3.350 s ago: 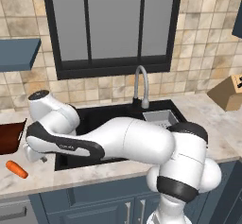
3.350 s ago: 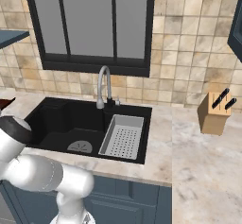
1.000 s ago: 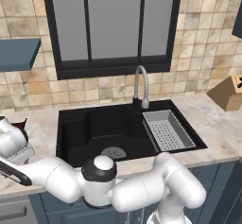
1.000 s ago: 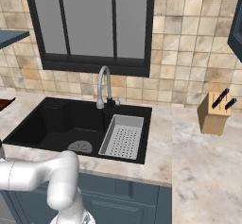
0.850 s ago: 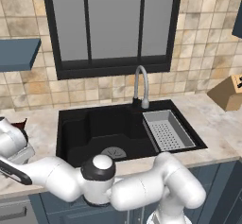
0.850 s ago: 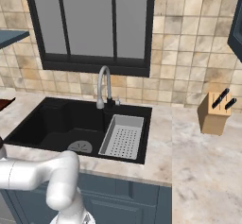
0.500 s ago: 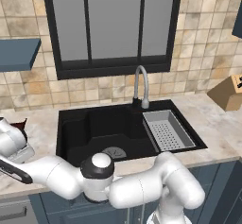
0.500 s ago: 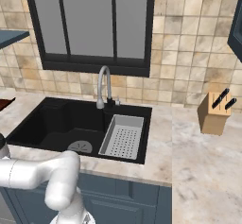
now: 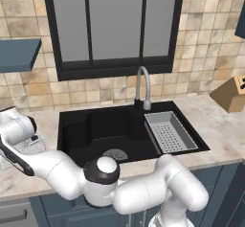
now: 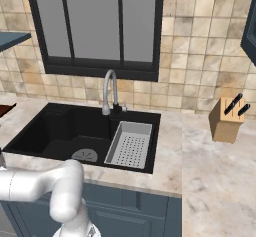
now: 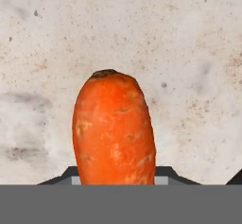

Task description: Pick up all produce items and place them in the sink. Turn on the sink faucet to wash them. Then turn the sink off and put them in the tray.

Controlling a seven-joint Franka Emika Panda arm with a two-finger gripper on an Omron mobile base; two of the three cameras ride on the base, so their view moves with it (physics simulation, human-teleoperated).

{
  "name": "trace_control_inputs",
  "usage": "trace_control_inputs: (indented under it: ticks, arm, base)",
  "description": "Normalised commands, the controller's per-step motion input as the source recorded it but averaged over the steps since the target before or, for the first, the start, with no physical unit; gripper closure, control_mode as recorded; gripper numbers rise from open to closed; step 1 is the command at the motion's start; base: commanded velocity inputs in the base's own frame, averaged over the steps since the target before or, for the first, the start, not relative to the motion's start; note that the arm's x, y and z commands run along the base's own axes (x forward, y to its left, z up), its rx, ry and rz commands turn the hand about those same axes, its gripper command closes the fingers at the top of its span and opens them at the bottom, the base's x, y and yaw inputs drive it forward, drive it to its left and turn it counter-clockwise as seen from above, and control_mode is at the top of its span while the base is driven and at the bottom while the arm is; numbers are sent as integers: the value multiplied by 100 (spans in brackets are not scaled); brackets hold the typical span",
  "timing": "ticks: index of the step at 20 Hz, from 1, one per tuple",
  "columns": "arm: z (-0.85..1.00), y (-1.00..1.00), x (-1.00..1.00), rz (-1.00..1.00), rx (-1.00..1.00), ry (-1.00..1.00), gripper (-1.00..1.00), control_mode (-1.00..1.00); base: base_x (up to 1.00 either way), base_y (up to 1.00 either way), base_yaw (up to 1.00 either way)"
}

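Observation:
The orange carrot (image 11: 113, 133) is held above the speckled pale counter, close up in the hand view with its stem end pointing away. My gripper (image 11: 116, 178) is down over its near end, the two dark fingertips (image 11: 66, 176) pressed against its sides, shut on it. In the left base view my arm reaches far left over the counter beside the black sink (image 9: 81, 125). The silver gooseneck sink faucet (image 9: 142, 85) stands behind the basin. A sliver of the reddish-brown tray (image 10: 4, 110) shows at the left edge of the right base view.
A light grey perforated drainer basket (image 9: 170, 134) sits in the right part of the sink. A wooden knife block (image 10: 227, 118) stands on the counter at the right. A dark-framed window is behind the faucet.
The jaws have closed in from wide open onto the carrot. The arm has moved up, and the sink and basket are as before.

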Motion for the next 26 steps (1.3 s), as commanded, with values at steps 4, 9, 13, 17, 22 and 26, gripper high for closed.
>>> trace_control_inputs:
  ticks: [4, 9, 13, 17, 22, 26]
  arm:
    - [40, -90, -10, -5, 14, -5, 100, -100]
    - [36, -86, 0, -2, 10, -8, 100, -100]
    - [27, -77, 0, -2, 7, -13, 100, -100]
    - [35, -76, 0, -3, 6, -11, 100, -100]
    - [32, -78, 2, -7, 6, -2, 100, -100]
    - [10, -75, 18, -10, 6, 0, 100, -100]
  base:
    - [0, 0, 0]
    - [0, 0, 0]
    - [0, 0, 0]
    - [0, 0, 0]
    - [0, 0, 0]
    - [0, 0, 0]
